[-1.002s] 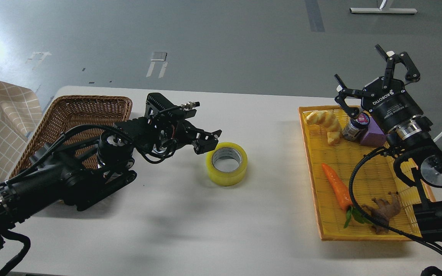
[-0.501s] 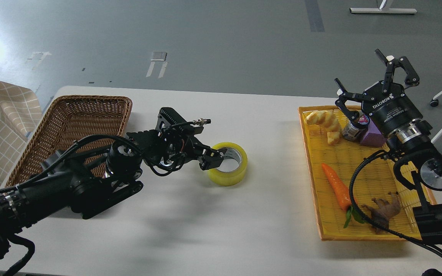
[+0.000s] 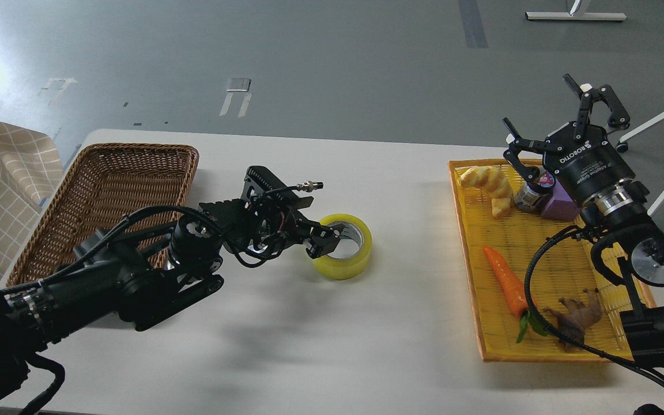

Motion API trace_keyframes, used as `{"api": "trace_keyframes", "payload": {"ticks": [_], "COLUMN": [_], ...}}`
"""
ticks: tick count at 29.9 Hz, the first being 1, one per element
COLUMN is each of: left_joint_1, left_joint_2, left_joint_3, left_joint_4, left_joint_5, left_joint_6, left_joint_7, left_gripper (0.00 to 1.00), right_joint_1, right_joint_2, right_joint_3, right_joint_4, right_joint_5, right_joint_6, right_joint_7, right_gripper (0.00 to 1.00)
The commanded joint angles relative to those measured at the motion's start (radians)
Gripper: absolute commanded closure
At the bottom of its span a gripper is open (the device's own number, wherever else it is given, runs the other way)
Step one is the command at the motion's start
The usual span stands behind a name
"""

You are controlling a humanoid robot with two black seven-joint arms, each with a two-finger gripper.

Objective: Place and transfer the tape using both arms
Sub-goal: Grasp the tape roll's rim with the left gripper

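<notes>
The translucent yellow tape roll (image 3: 342,246) with its grey-white core lies flat at mid-frame, the left gripper (image 3: 325,241) at its rim (grip unclear). At right, the yellow slatted tray (image 3: 545,242) holds an orange carrot (image 3: 505,279); the right gripper (image 3: 562,124) spreads wide above.

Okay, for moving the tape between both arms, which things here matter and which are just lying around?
Matter: tape; left gripper; right gripper.
Lying around: wicker basket; yellow tray; carrot; jar; purple block.
</notes>
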State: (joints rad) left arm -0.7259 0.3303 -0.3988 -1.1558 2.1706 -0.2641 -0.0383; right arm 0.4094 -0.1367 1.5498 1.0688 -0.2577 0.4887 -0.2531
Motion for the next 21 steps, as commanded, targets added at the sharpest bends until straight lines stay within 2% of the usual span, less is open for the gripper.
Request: {"api": "trace_keyframes", "payload": {"ticks": [1,11,21], "left_joint_1": [0.013,0.029,0.036], "left_joint_2": [0.001,-0.008,-0.024], "left_joint_3": [0.000,0.003,0.003], "left_joint_4": [0.002,0.024,0.031], "left_joint_5": [0.000,0.000,-0.003], "left_joint_6": [0.000,0.000,0.003], "left_joint_7": [0.000,0.005,0.006], "left_gripper": [0.22,0.22,0.32], "right_joint_1": [0.000,-0.001,-0.004], "right_joint_2": [-0.001,-0.001,-0.001], "right_joint_3": [-0.001,-0.001,-0.001], "right_joint_4": [0.000,0.000,0.000], "right_joint_5": [0.000,0.000,0.000], "right_joint_6": [0.000,0.000,0.000], "right_joint_7": [0.000,0.000,0.000], "right_gripper": [0.00,0.00,0.00]}}
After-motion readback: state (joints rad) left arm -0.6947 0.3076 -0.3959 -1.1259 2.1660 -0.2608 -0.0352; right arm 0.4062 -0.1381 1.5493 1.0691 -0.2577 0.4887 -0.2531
